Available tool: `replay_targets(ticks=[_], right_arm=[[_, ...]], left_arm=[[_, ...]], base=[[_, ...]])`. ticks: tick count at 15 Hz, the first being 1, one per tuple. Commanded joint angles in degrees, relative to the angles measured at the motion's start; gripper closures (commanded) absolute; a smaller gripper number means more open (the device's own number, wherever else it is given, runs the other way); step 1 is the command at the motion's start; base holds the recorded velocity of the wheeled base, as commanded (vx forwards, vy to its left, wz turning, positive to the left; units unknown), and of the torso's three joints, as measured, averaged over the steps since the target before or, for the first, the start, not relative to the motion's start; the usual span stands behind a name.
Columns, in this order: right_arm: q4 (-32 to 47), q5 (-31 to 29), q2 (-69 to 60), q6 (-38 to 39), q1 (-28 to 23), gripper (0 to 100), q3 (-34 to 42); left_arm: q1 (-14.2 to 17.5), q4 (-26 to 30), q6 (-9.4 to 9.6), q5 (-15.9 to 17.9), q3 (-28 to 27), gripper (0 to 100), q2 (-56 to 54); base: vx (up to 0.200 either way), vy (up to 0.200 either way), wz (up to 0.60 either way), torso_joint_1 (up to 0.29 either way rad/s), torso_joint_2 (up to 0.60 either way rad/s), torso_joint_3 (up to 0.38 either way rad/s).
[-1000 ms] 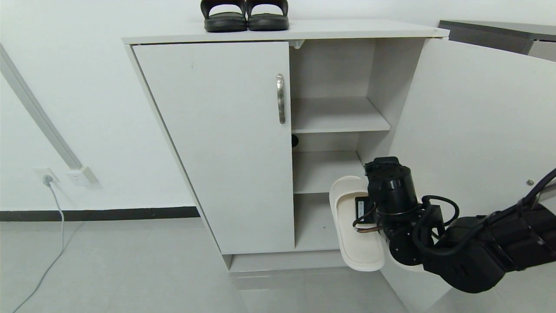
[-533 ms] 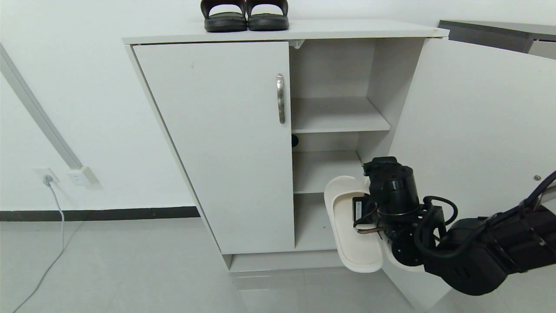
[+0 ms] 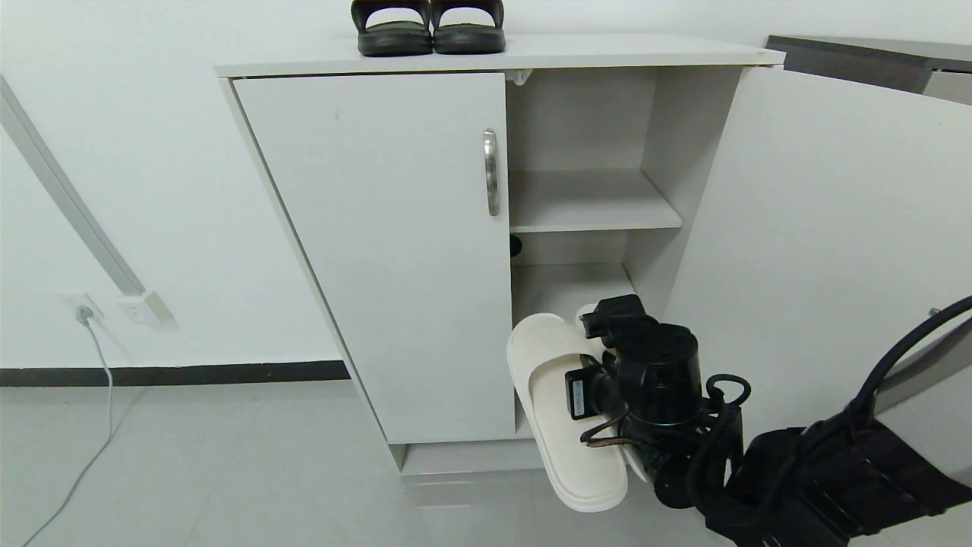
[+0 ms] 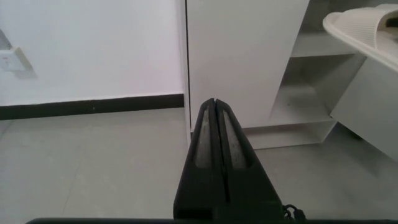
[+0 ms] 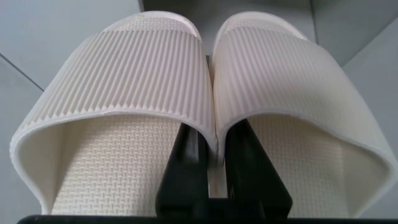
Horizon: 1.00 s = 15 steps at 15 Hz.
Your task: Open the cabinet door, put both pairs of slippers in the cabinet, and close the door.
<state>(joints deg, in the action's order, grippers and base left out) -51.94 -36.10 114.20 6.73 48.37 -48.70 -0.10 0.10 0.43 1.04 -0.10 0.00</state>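
Before the open cabinet point(image 3: 380, 228), head view, the right hand point(image 3: 600, 399) grips the white slippers point(image 3: 566, 410); black slippers point(image 3: 429, 26) sit on top. Left wrist view: left hand point(image 4: 214, 124) closed, empty, over floor point(image 4: 93, 168). Right wrist view: fingers point(image 5: 183, 174) pinch both slippers together

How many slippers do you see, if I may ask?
4: two black slippers atop the cabinet; two white slippers clamped in the right gripper. More may hide behind the shut door.

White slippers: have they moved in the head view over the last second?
Yes. The white slippers, clamped in the right tool, have shifted left and slightly down, now reaching the edge of the closed door.
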Motion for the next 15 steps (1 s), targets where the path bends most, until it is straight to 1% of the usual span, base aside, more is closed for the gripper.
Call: replay_targets(ticks=[1,4,7,10,15], right_arm=[[-0.09,-0.11,1.81,0.04,0.14,100,-0.25],[-0.09,-0.47,1.9,0.13,-0.03,100,-0.08],[-0.26,-0.91,2.96,0.3,-0.03,100,-0.25],[-5.1,-0.99,7.79,0.21,0.41,100,-1.57],[-5.45,-0.82,15.17,0.13,-1.44,100,-9.83]], left_arm=[[0.01,-0.01,0.01,0.02,0.01,100,0.09],[0.01,-0.01,0.01,0.02,0.01,100,0.09],[0.01,-0.01,0.01,0.02,0.01,100,0.09],[0.01,-0.01,0.01,-0.07,0.01,100,0.09],[0.01,-0.01,0.01,0.02,0.01,100,0.09]], base=[[0.0,-0.2,0.0,0.002,0.0,0.002],[0.0,-0.2,0.0,0.002,0.01,0.002],[0.0,0.0,0.0,0.0,0.0,0.0],[0.0,0.0,0.0,0.0,0.0,0.0],[0.0,0.0,0.0,0.0,0.0,0.0]])
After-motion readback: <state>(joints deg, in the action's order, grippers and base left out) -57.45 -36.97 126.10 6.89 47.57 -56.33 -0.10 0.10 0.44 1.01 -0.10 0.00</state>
